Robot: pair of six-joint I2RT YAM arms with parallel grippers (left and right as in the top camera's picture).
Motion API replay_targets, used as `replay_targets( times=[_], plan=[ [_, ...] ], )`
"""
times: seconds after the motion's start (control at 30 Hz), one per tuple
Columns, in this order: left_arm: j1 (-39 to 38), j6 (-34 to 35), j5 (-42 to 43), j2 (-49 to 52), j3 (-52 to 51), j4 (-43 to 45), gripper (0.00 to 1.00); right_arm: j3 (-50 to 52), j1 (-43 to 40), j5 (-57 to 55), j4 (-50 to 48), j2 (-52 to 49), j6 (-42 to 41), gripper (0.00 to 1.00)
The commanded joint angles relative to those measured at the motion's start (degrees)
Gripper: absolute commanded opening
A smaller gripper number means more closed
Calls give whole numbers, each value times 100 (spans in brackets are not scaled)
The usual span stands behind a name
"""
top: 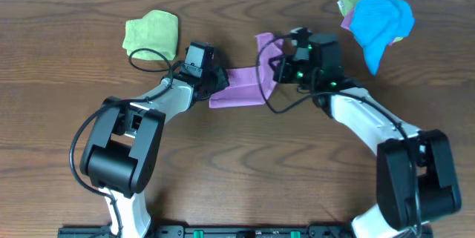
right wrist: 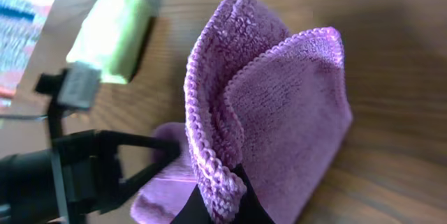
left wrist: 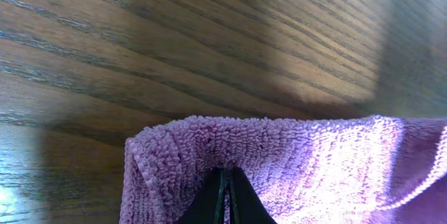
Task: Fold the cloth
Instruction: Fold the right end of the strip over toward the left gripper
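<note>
The lilac cloth (top: 241, 88) lies in the middle of the wooden table, partly lifted between both arms. My left gripper (top: 217, 81) is shut on its left edge; in the left wrist view the black fingertips (left wrist: 227, 196) pinch the terry fabric (left wrist: 314, 161). My right gripper (top: 276, 67) is shut on the cloth's right corner and holds it raised. In the right wrist view the folded edge (right wrist: 279, 112) stands up between the fingertips (right wrist: 220, 206). The left arm (right wrist: 63, 175) shows there too.
A light green folded cloth (top: 152, 34) lies at the back left and shows in the right wrist view (right wrist: 112, 35). A bright blue cloth (top: 380, 19) lies crumpled at the back right over a green and a purple cloth. Black cables loop by both arms.
</note>
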State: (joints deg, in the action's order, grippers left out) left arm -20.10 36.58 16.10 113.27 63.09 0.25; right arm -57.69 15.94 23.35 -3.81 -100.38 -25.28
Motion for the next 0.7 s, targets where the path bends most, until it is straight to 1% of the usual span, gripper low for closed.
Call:
replay_targets(
  times=[0.0, 0.1, 0.17, 0.27, 0.43, 0.53, 0.67],
  plan=[
    [-11, -192, -175, 83, 85, -31, 6, -168, 308, -118, 59, 74, 328, 1],
    [50, -192, -170, 81, 90, 20, 6, -168, 535, -223, 175, 72, 337, 1],
    [109, -205, -157, 81, 127, 13, 6, -168, 680, -258, 258, 72, 487, 1],
    [199, -378, -107, 20, 229, -7, 6, -168, 911, -525, 400, 72, 636, 1],
    [299, -549, -81, -155, 612, -398, 6, -168, 1161, -675, 407, 20, 715, 1],
    [306, -813, -83, -269, 752, -533, 6, -168, 1217, -702, 411, -11, 719, 1],
    [352, -881, -155, -457, 831, -691, 6, -168, 1294, -861, 404, -15, 758, 1]
  ],
)
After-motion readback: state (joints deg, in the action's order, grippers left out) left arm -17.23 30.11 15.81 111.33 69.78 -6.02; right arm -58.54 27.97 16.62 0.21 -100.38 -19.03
